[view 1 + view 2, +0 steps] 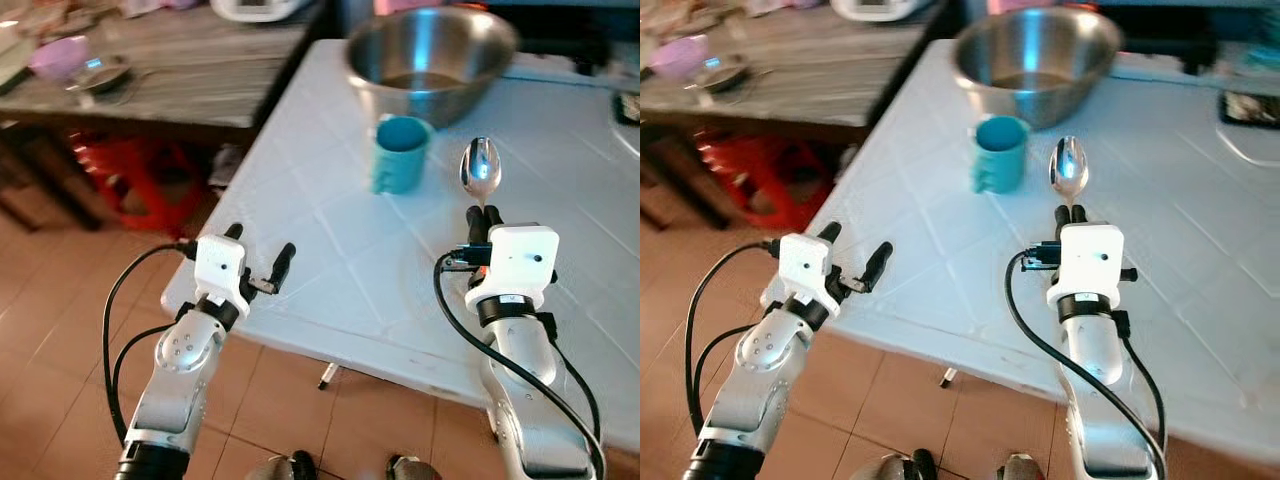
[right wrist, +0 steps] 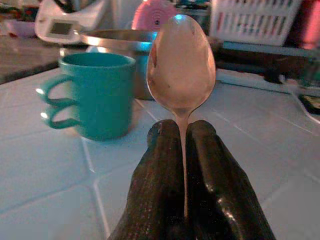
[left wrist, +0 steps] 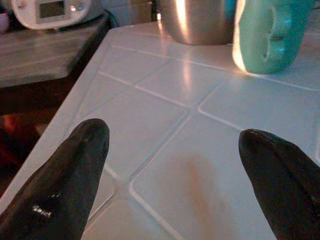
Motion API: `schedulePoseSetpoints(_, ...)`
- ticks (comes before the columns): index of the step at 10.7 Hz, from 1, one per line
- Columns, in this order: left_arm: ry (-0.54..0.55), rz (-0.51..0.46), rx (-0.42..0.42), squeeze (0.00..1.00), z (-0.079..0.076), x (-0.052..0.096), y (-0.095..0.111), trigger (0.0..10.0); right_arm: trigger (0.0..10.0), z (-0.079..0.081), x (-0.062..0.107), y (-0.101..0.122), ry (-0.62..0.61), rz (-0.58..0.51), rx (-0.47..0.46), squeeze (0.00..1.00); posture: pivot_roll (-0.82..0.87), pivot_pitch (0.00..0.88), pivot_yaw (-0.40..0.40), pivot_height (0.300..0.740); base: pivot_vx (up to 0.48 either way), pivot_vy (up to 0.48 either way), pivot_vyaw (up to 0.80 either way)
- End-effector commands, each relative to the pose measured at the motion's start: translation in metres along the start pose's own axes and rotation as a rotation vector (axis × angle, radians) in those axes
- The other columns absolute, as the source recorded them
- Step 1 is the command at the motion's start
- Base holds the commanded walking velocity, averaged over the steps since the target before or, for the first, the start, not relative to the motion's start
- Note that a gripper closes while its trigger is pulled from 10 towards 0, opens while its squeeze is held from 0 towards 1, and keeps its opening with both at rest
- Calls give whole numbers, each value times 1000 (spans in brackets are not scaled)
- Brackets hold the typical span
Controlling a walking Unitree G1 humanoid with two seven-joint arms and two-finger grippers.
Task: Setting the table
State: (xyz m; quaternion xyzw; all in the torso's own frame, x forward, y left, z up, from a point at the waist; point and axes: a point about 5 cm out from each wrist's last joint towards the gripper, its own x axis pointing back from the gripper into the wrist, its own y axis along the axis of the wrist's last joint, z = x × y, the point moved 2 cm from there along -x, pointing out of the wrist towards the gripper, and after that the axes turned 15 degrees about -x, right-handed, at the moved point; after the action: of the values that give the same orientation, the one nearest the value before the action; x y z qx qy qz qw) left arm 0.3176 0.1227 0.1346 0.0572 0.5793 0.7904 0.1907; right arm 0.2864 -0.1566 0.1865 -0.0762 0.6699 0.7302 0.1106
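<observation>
A metal spoon [image 1: 480,166] sticks forward out of my right gripper [image 1: 480,217], which is shut on its handle above the white tiled table [image 1: 330,240]; in the right wrist view the spoon's bowl [image 2: 181,65] stands up between the two black fingers [image 2: 155,190]. A teal mug [image 1: 400,152] stands on the table just left of the spoon. Behind it sits a large steel bowl [image 1: 430,58]. My left gripper [image 1: 262,262] is open at the table's near left corner, holding nothing; its fingertips [image 3: 75,170] hover over the tiles.
A dark wooden side table [image 1: 170,70] with a pink bowl [image 1: 60,55] and a white appliance [image 3: 47,11] stands to the left. A red stool sits under it. A white basket [image 2: 252,20] is behind the steel bowl. Tiled floor lies below.
</observation>
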Motion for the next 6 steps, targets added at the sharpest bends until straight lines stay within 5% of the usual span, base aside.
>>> schedulePoseSetpoints(1,17,26,0,0,5,3,-6,10000,10000,5,1,-2,12,-2,-17,0,-141,156,144,740,0,289,0)
schedulePoseSetpoints(6,7,28,-7,0,4,4,-9,10000,10000,8,1,-3,20,-9,-16,0,-146,154,146,740,0,310,0)
